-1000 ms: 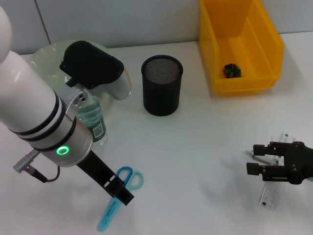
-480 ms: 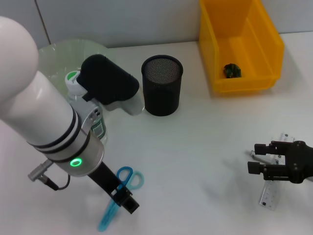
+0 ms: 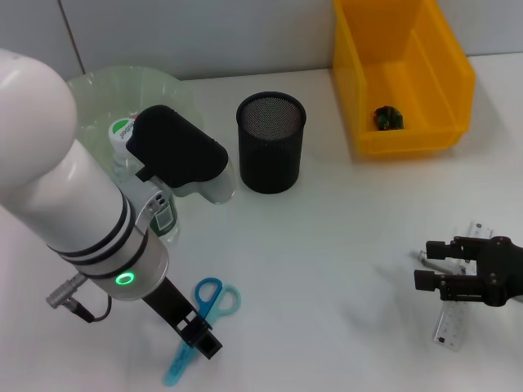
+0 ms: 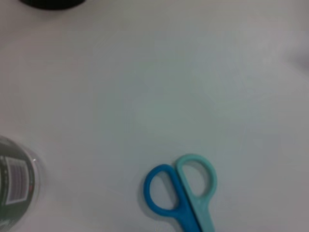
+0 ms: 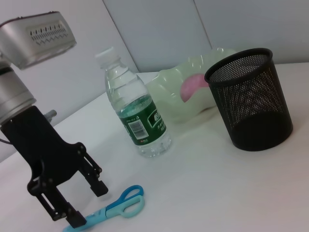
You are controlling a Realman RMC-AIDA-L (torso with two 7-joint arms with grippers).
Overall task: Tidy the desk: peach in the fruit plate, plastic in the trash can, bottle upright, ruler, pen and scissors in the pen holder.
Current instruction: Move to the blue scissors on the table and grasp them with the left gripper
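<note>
1. The white left arm point(image 3: 73, 220) hides most of the clear plastic water bottle point(image 3: 131, 163) in the head view
2. The blue-and-teal scissors' point(image 4: 181, 193) blades are cut off in the left wrist view
3. The small dark lump point(image 3: 388, 118) in the yellow bin point(image 3: 445, 77) is too small to identify

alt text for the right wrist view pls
The left gripper hangs open just above blue scissors lying on a white table. Behind stand an upright water bottle, a black mesh pen holder and a pale green fruit plate holding something pink.
</note>
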